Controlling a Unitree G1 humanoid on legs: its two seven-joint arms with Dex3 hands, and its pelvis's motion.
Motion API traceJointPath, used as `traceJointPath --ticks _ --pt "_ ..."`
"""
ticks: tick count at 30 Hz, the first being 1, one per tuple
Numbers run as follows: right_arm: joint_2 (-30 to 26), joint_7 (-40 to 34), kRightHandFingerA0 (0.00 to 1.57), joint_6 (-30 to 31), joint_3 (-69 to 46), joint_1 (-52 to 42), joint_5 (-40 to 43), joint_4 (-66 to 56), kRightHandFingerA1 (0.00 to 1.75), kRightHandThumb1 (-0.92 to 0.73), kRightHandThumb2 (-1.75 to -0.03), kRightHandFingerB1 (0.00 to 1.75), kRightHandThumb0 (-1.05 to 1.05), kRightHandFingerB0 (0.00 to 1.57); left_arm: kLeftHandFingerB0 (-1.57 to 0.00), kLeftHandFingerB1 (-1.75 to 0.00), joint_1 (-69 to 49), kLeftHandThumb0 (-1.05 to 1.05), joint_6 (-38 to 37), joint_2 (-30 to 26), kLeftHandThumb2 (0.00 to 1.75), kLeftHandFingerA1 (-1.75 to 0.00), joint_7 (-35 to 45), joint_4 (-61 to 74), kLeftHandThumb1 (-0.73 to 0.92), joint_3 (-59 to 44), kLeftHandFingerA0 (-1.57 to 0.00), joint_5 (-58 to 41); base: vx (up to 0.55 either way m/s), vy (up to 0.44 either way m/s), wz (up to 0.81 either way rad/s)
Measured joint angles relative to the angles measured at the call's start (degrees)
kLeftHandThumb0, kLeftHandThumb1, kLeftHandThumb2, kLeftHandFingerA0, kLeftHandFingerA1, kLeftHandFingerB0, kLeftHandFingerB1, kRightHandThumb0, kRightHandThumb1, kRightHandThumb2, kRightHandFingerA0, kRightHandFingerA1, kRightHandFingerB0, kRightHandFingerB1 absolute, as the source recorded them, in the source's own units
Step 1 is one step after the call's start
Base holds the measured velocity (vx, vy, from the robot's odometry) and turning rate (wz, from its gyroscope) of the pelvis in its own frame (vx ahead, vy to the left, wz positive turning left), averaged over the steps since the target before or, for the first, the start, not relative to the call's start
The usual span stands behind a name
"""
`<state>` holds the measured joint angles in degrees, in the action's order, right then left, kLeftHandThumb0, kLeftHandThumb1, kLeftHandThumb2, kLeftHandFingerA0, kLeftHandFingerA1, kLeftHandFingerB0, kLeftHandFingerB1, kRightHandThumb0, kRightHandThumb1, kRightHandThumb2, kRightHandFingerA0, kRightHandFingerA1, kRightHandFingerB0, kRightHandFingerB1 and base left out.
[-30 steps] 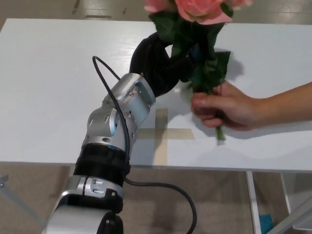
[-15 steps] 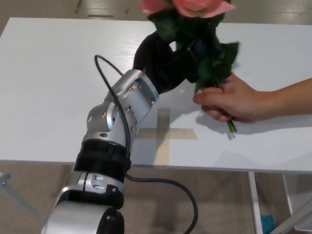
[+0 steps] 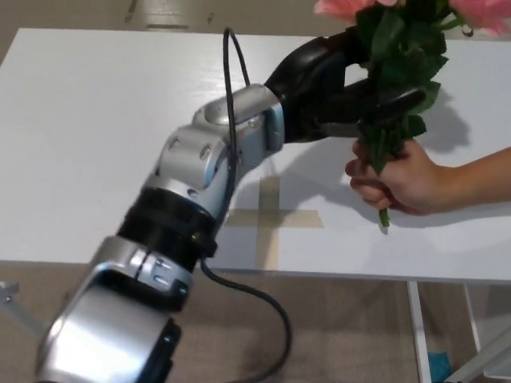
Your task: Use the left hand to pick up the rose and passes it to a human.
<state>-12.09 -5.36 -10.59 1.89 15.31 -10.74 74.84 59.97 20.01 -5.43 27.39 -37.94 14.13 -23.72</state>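
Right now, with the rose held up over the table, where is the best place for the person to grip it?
The bare lower stem, from the right side. The left hand wraps the leafy part higher up, and the blooms sit above. The person's hand already grips there, below the robot's fingers.

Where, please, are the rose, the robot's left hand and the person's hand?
rose [image 3: 399, 48], head view, on its green leaves.
left hand [image 3: 335, 80], head view, on the black palm.
person's hand [image 3: 407, 179], head view, on the knuckles.

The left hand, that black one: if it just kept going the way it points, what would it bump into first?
The left hand points rightward into the rose stems it already touches; the person's hand sits just below.
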Motion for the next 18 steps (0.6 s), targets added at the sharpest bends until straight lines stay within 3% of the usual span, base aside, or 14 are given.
traceJointPath --ticks 8,18 --pt "0.0 0.1 0.65 0.0 0.0 -0.4 0.0 0.1 0.55 -0.58 -0.78 0.5 -0.38 0.5 0.0 0.0 1.8 -0.83 0.4 -10.4 0.57 0.0 7.7 0.3 0.47 3.8 0.0 4.7 0.0 0.0 0.0" --pt "0.0 0.5 0.65 0.0 0.0 -1.4 0.0 0.3 0.55 -0.58 -0.78 0.5 -0.38 0.5 0.0 -0.02 1.1 -0.79 0.6 -25.8 0.55 0.0 16.3 3.2 0.47 0.4 0.0 8.2 0.0 0.0 0.0"
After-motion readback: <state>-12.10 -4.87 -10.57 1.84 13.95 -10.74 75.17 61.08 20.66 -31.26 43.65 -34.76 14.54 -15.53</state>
